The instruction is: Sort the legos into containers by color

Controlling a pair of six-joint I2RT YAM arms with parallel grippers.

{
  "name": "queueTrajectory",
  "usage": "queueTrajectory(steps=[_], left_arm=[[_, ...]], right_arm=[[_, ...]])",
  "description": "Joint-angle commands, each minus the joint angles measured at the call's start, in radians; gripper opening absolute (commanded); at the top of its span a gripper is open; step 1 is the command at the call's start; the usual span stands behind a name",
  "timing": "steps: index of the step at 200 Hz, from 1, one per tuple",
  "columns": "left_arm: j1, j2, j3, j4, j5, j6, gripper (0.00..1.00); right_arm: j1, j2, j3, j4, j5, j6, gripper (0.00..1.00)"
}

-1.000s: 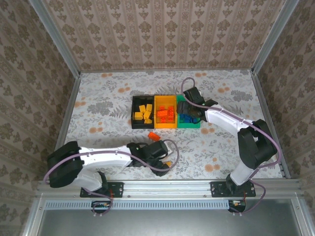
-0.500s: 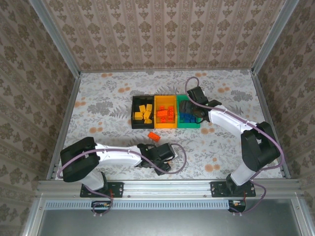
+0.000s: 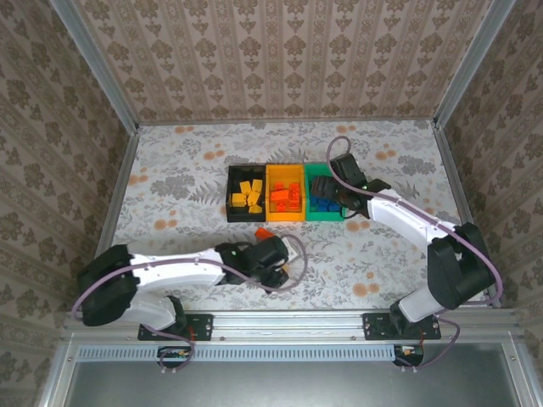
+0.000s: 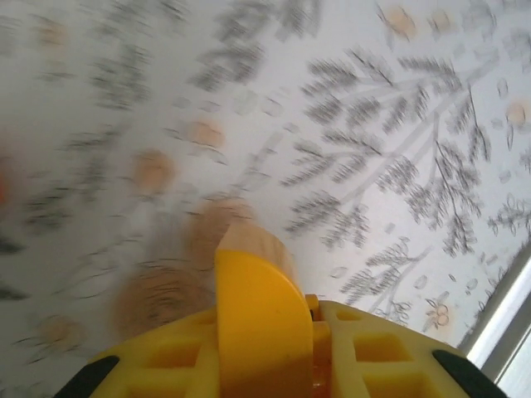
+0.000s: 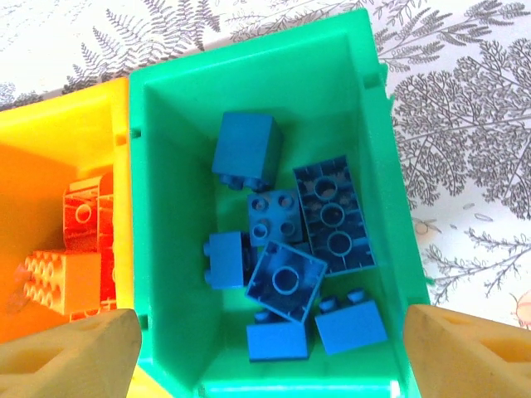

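Note:
Three joined bins stand mid-table: the black bin (image 3: 231,202) with yellow-orange legos (image 3: 247,196), the orange bin (image 3: 285,217) with red-orange legos (image 3: 287,196), and the green bin (image 3: 326,215) (image 5: 166,166) with several blue legos (image 5: 330,214). One red-orange lego (image 3: 262,231) lies on the table in front of the bins. My left gripper (image 3: 273,253) (image 4: 309,313) hovers just in front of that lego, shut on a small yellow-orange lego (image 4: 312,302) that barely shows between the fingers. My right gripper (image 3: 323,192) (image 5: 265,365) hangs open over the green bin with nothing in it.
The floral table cover (image 3: 187,170) runs to patterned walls on three sides. A metal rail (image 3: 297,320) edges the table's front, seen also as a rail (image 4: 506,332) in the left wrist view. The right arm's link (image 3: 407,216) stretches across the table's right side.
The left gripper shut on a yellow-orange lego near the front edge. The right gripper shifted slightly right over the green bin.

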Motion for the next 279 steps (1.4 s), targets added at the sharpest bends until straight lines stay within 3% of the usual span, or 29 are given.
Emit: queueTrajectory(steps=[1,44,102,147,189,204,218,227,279], left_arm=[[0.092,-0.115,-0.025,0.019,-0.02,-0.064,0.22],[0.349,-0.22,0.014,0.072,0.04,-0.12,0.23],[0.607,0.001,0.239,0.072,0.069,-0.189,0.23],[0.662,0.218,0.389,0.049,0.074,-0.225,0.24],[0.681,0.301,0.434,0.044,0.064,-0.247,0.25],[0.683,0.319,0.446,0.039,0.06,-0.253,0.33],[0.683,0.327,0.452,0.036,0.054,-0.258,0.56],[0.683,0.321,0.452,0.041,0.057,-0.262,0.64],[0.644,0.14,0.431,0.053,0.053,-0.267,0.83]], right_arm=[[0.014,-0.084,-0.054,0.027,-0.037,0.028,0.84],[0.106,-0.192,-0.152,0.023,-0.038,0.021,0.83],[0.289,-0.218,-0.28,0.109,-0.039,-0.005,0.83],[0.365,-0.19,-0.32,0.126,-0.02,-0.002,0.83],[0.392,-0.2,-0.349,0.129,-0.006,0.006,0.83],[0.392,-0.204,-0.357,0.137,-0.007,0.007,0.83],[0.394,-0.204,-0.359,0.144,-0.014,0.008,0.83],[0.396,-0.202,-0.36,0.151,-0.021,0.004,0.83],[0.418,-0.142,-0.323,0.193,-0.08,-0.046,0.84]])
